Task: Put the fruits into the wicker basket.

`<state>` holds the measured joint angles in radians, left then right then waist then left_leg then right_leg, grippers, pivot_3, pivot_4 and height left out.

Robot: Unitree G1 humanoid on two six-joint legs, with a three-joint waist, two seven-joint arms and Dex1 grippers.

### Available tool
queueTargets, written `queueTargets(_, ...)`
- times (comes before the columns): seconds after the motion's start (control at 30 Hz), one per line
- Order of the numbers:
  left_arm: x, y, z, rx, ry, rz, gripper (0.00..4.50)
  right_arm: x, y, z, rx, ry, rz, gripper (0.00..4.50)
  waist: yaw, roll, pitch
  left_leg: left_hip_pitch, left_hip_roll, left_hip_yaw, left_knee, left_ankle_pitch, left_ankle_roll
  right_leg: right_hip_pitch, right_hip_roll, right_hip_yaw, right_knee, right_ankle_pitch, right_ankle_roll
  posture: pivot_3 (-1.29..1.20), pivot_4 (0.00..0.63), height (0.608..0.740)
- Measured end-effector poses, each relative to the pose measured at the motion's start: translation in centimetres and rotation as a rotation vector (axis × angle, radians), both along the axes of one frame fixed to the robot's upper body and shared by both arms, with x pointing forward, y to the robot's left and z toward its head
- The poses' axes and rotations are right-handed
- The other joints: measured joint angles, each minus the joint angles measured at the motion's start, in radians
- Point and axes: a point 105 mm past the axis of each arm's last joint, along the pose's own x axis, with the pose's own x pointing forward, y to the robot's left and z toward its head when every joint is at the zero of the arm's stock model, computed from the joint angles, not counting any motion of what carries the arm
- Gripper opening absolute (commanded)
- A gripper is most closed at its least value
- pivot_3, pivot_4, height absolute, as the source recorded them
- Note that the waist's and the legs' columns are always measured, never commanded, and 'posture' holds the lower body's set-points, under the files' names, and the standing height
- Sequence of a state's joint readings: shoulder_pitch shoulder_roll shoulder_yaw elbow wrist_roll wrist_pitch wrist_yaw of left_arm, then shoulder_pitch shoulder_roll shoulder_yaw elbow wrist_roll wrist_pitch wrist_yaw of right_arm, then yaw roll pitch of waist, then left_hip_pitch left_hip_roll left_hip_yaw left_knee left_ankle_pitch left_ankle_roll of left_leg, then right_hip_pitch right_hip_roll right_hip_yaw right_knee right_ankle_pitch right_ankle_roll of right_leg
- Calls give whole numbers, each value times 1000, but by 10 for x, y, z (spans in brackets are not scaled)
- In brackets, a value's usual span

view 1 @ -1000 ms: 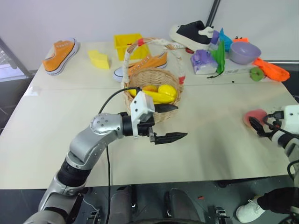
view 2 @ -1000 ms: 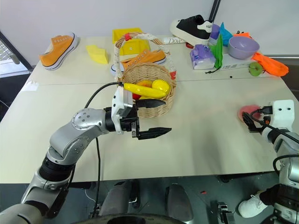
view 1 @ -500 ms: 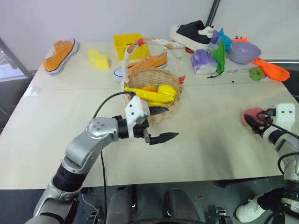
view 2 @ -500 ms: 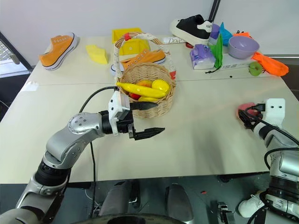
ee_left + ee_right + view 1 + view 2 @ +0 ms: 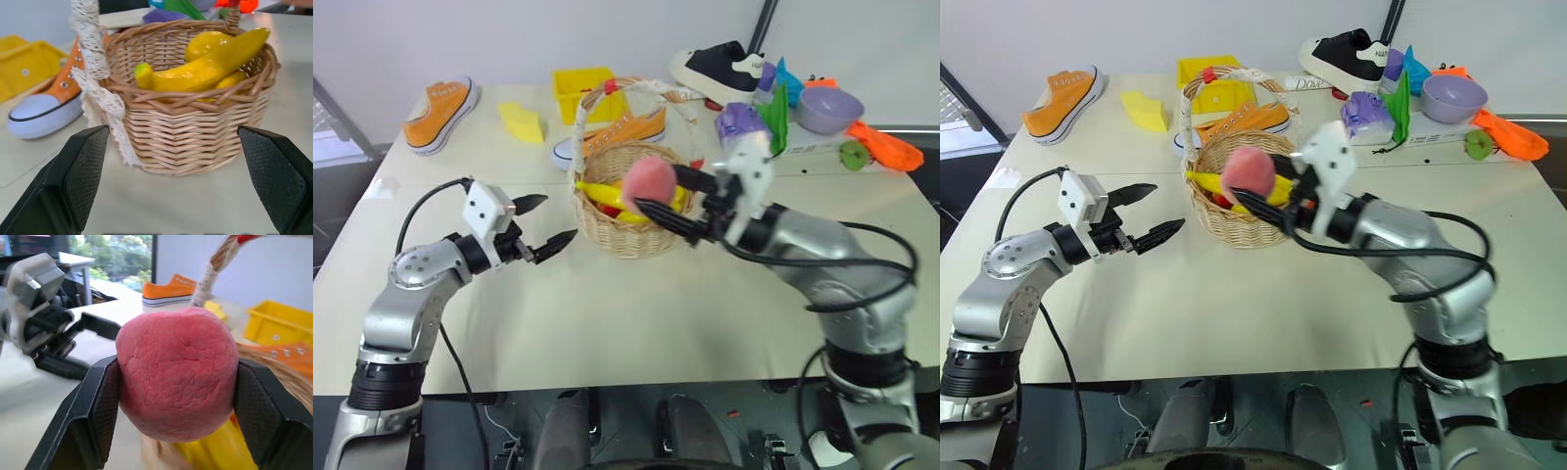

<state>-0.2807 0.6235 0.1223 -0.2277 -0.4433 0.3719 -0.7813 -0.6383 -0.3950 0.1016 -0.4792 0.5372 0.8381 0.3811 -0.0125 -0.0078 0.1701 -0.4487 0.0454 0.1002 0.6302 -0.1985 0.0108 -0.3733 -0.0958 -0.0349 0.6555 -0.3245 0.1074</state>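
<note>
My right gripper [image 5: 668, 193] is shut on the round pink peach [image 5: 649, 182] and holds it just above the wicker basket [image 5: 631, 233], over its near rim. In the right wrist view the peach [image 5: 176, 371] sits squeezed between both fingers [image 5: 95, 401]. Inside the basket lie the yellow banana [image 5: 210, 66] and the mango [image 5: 208, 41]. My left gripper [image 5: 548, 223] stands open and empty, left of the basket, a short gap away, pointing at it.
Behind the basket lie an orange-and-white sneaker [image 5: 607, 137], a yellow bin [image 5: 580, 90] and a pale yellow wedge [image 5: 521, 123]. An orange shoe [image 5: 440, 116] is far left. A black shoe [image 5: 717, 67], purple bowl [image 5: 825, 108] and clutter sit at the back right.
My right gripper closed on the peach at the table's right side, lifted it and carried it left to above the basket. My left gripper drew back to the left, away from the basket, staying open.
</note>
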Motion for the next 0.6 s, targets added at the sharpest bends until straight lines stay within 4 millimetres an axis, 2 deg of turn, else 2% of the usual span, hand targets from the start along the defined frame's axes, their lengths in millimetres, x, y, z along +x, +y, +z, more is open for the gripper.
queueTargets(0.07,-1,-2,2,-7,-14,-2,4500,21,11,-3,-16,-6,-80,2821,-1,0,0,0,0,1,0,0,0,0,0,-1,1,0,0,0,150,733)
queueTargets(0.13,-1,-2,2,-11,-17,4,4500,37,13,-12,-36,4,-138,2821,3,0,0,0,0,1,0,0,0,-1,1,-2,2,0,0,0,150,733)
queueTargets(0.2,-1,-3,2,-20,-19,8,4500,46,13,-22,-39,30,-158,3841,1,0,0,0,0,3,0,0,0,-1,2,-1,2,0,0,0,150,733)
queueTargets(0.23,-1,-5,3,-21,-23,6,4500,48,14,-24,-39,34,-160,4175,-1,-1,0,0,0,3,0,0,0,-1,2,-1,3,0,0,0,150,733)
queueTargets(0.27,-2,-6,4,-23,-29,2,4500,49,14,-25,-36,31,-158,4410,-3,-1,0,0,0,3,0,0,0,-2,2,-1,3,0,0,0,150,733)
queueTargets(0.47,-6,-12,4,-33,-20,-16,4500,46,11,-15,-42,-52,-158,4410,-3,-1,0,1,1,4,0,0,0,-3,3,-1,5,0,1,0,150,733)
queueTargets(0.6,-7,-14,0,-41,7,-30,4500,16,1,1,-41,-142,-37,4410,1,-1,0,0,1,4,0,0,0,-3,3,-1,5,0,1,0,150,733)
